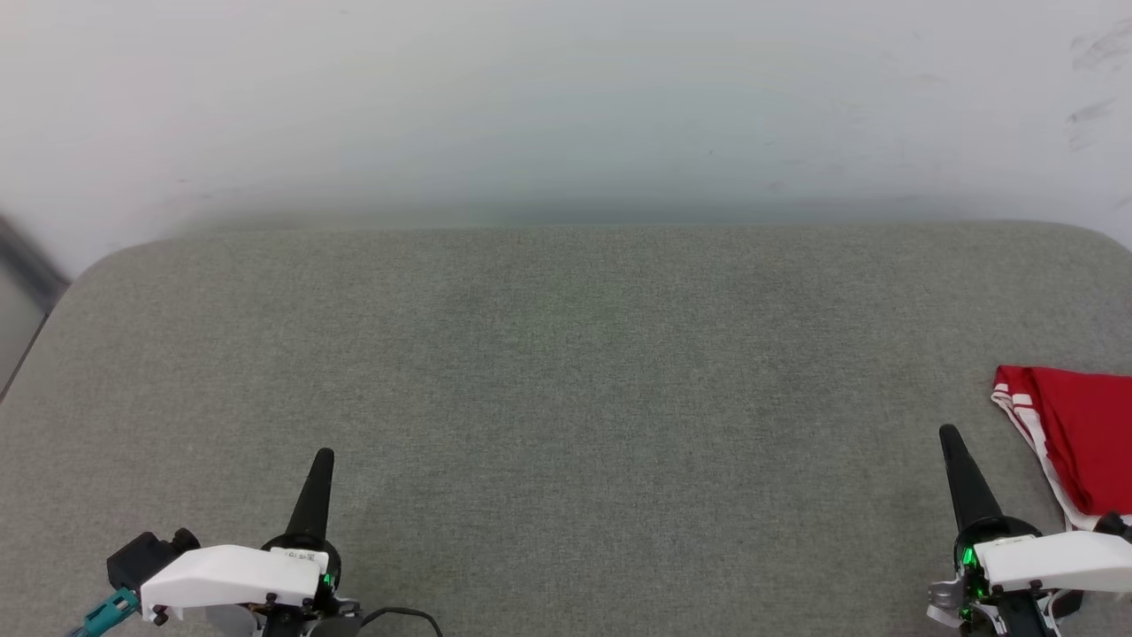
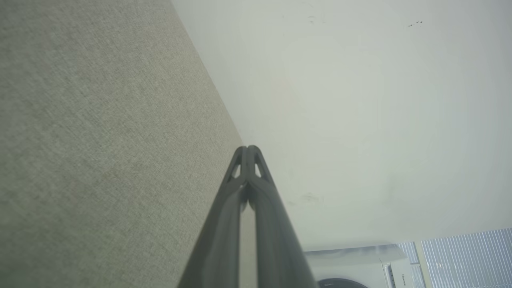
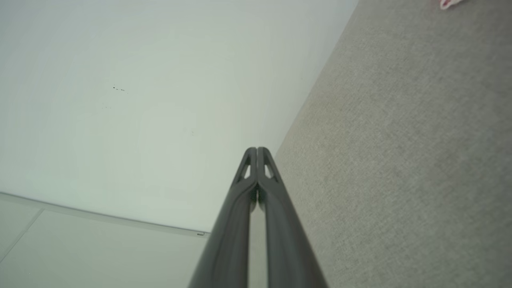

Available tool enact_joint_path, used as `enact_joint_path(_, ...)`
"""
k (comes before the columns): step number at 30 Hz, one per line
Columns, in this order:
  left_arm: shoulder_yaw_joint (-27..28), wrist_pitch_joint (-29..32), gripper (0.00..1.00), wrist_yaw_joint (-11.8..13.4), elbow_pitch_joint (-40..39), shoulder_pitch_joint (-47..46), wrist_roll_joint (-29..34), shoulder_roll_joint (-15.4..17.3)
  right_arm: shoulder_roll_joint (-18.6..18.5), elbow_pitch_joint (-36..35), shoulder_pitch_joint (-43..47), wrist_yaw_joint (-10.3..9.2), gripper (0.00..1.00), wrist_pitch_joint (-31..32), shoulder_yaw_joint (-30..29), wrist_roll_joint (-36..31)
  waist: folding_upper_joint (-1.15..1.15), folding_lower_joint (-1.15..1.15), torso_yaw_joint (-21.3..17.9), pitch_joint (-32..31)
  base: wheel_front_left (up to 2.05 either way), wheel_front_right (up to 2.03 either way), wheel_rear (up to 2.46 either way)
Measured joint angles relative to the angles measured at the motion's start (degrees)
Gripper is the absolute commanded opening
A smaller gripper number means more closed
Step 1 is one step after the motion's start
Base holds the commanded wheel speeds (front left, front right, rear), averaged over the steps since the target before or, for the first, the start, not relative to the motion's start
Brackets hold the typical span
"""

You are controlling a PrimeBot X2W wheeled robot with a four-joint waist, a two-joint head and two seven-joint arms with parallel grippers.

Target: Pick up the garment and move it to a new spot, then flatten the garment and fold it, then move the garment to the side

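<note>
Left tool (image 1: 324, 455) and right tool (image 1: 949, 433) are both pressed together (empty); the garment (image 1: 1083, 438) lies at the cushion's (image 1: 566, 372) right edge beside my right wrist (image 1: 1052, 559), which could snag and drag it off.

Head view: high and set back, looking forward and down on the grey upholstered surface (image 1: 566, 398). The white wall (image 1: 566, 88) runs across the top, the left gripper (image 1: 324, 456) sits at lower left, the right gripper (image 1: 951, 435) at lower right, and the garment (image 1: 1088, 433) is cut by the right edge.
Left wrist view: low and close, looking along its own pressed-together fingers (image 2: 224, 224). The frame is rolled, with surface on the left, wall on the right, and a white appliance (image 2: 360, 264) at lower right.
Right wrist view: mirrored roll, wall left, surface right; a scrap of garment (image 3: 450, 3) at top right.
Shared: all three see the surface-wall seam; the head and right wrist views both see the garment.
</note>
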Motion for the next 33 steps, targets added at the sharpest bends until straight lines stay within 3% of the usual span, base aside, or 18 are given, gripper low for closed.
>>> enact_joint_path(33,2.37,4.59,0.00,-2.15,1.69,-2.64,-17.16,-0.18,0.00,1.82,-2.94,0.00,0.00,4.31,-0.38,16.69,0.00,0.00,-1.04,0.47,0.00,0.00,0.00)
